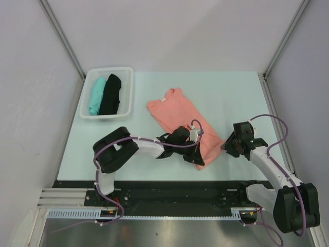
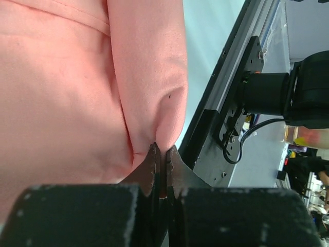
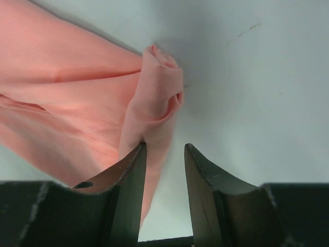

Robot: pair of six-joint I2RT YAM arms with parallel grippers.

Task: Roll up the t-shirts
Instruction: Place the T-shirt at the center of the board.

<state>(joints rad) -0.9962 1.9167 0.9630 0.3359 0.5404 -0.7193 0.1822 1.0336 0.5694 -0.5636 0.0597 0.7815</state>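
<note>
Looks barely begun for the pink shirt. Shows a short roll at the hem end, stretched between the two pincers. Lies flat on the surface from there out to the collar, well beyond both. Leaves, by the look of it, nearly the whole length to wind up. Farther off, beyond and to the left of the left pincer, holds a teal shirt and a black shirt side by side in a white basket. Both appear bundled already, so probably done, though too small to say how neatly.

Left pincer: closed tight, with no gap between the tips. Pinches a thin fold of pink cloth at one end of the roll, the cloth bulging just ahead of the tips.

Right pincer: jaws parted about a third, clamping nothing. Sits at the other end of the roll, the rolled end just ahead of the tips. Touches pink cloth with its left finger, or at least overlaps it. Shows mostly bare surface in the gap and bare surface beside its right finger.

Needs the right pincer to close on its end before both can turn the roll toward the collar.
</note>
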